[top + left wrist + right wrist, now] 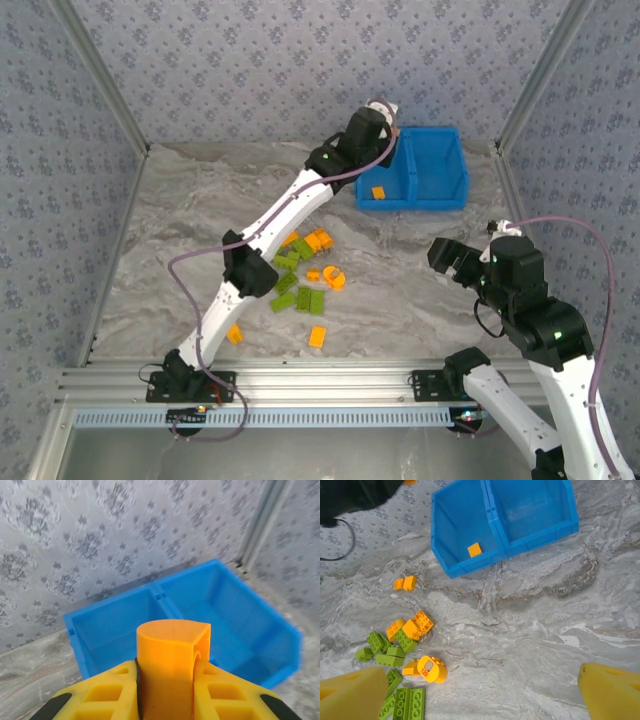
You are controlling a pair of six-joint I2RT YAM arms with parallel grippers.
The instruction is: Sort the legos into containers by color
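- One orange lego (172, 655) is clamped between the yellow fingers (100, 697) of the left gripper (165, 700). It is a rounded column with a flat top and a slot down its right side. Its long axis runs along the fingers, and its free end points toward the bin's central divider.
- One blue bin (415, 203) stands at the far right of the table (180, 220), with its long axis running left to right and two compartments side by side. In the overhead view the left gripper (383, 110) is at the bin's far left corner.
- One flat orange brick (378, 192) lies in the left compartment (455, 520), close to the near wall.
- Loose legos (305, 280), orange and olive-green mixed, lie on the table centre, well apart from the bin. Among them are a round orange piece (431, 669) and several long green plates (410, 702) lying side by side.
- Two orange strays (235, 334) lie nearer the arm bases, and a small orange pair (405, 583) sits between the pile and the bin.
- The right gripper (445, 255) is to the right of the pile. Its fingers (610, 690) are spread wide, with marbled table and some of the legos in view between them.
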